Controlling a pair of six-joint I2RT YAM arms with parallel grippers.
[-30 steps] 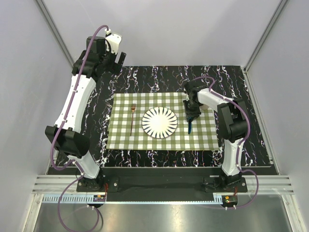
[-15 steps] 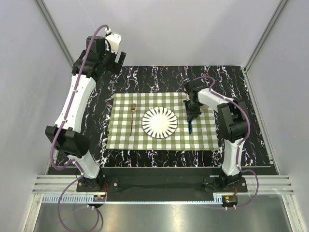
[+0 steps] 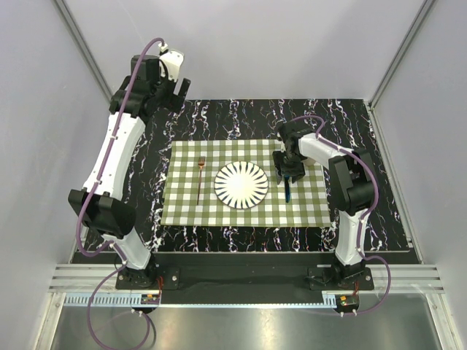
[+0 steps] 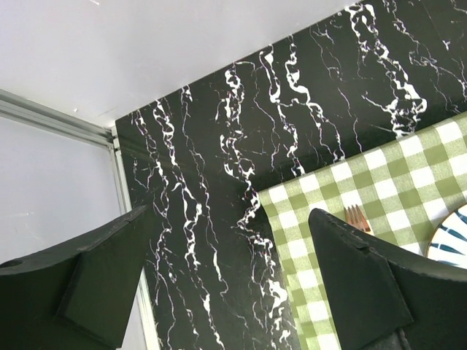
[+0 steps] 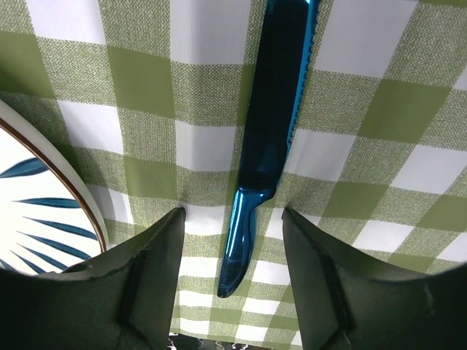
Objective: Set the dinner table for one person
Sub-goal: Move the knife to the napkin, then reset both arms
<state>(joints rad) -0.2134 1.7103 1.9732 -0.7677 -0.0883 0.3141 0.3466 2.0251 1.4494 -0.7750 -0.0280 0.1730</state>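
Since the glossy blue metal knife (image 5: 273, 124) lies flat on the green-and-white checked cloth (image 3: 306, 208), just to the right of the round white plate with dark radiating leaves (image 3: 241, 184) and roughly parallel to the right edge of the large black dinner table with white marble-like veins (image 3: 219, 117), I judge that the step in hand is the placing of this knife, and that it is almost done. The right gripper (image 5: 232, 219) hangs low over it with its fingers apart: the narrow handle end sits in the gap between them, and neither pad seems to touch it. To do this well, I think the gripper should rise straight up with the fingers spread as they are, because a sideways move could push the handle and turn the knife against the plate rim, or pull a fold in the cloth. The slim copper-coloured fork (image 3: 200, 179) lies on the cloth on the left side of the plate, apart from it. The left gripper (image 4: 226, 240) is raised above the far left corner of the table, its fingers wide and holding nothing.
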